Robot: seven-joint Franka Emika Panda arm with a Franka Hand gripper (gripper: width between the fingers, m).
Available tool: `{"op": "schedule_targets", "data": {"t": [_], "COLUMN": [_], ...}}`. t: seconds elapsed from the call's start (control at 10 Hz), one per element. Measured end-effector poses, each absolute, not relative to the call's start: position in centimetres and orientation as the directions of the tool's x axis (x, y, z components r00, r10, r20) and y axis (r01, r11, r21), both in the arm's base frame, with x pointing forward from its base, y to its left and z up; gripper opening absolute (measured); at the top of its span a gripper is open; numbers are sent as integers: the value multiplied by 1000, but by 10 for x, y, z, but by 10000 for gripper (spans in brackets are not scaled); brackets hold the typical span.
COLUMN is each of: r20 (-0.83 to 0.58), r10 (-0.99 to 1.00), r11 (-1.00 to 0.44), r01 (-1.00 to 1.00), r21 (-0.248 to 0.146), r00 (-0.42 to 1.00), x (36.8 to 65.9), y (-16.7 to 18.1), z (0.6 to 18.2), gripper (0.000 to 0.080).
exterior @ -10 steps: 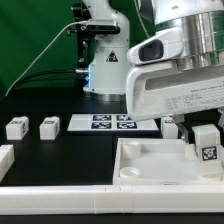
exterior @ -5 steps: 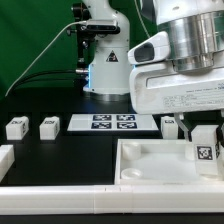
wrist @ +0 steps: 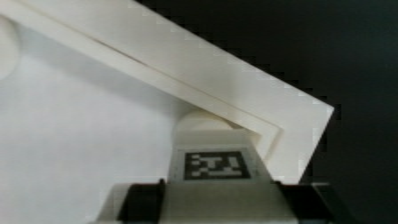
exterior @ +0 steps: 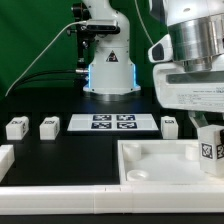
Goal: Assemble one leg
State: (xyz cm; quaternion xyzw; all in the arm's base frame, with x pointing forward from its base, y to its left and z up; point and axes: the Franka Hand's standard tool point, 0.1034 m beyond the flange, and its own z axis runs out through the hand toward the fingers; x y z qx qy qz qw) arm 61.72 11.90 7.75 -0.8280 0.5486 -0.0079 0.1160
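Observation:
My gripper (exterior: 210, 140) is shut on a leg (exterior: 209, 151), a small white block with a black-and-white tag, and holds it upright over the front right corner of the large white tray-like piece (exterior: 160, 165). In the wrist view the leg (wrist: 221, 150) sits between my two dark fingers (wrist: 139, 205), close to the tray's raised corner rim (wrist: 267, 105). I cannot tell whether the leg touches the tray. Three more legs stand on the black table: two at the exterior view's left (exterior: 16, 127) (exterior: 49, 126) and one (exterior: 170, 125) behind the tray.
The marker board (exterior: 112, 122) lies flat at the table's middle back. The robot base (exterior: 108, 60) stands behind it. A white block (exterior: 5, 158) sits at the left edge and a white bar (exterior: 60, 200) runs along the front.
My gripper has moved slightly toward the exterior view's right with the leg in it, still near the tray's front right corner.

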Motion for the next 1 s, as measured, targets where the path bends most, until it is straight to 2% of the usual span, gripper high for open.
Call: {"op": "schedule_targets", "data": {"t": [0.2,0.3,0.4,0.5,0.6,1.0], "r20": [-110,-111,-111,-105,-102,7], "r10": [-907,-906,-903,-888,-882,-559], "r11": [-379,-383,-388,-421,-434,-809], "r01": [-903,-902,-900,-884,-878,-544], "r21": [-201,-199,-199,-202,-203,-223], "r00": [405,409,414,447,460,829], "x": [617,616,615,614,614,614], "y": [120,123,125,127,130,128], "z": [77,77,76,76,76,75], "gripper": [294,381,540,540,625,648]}}
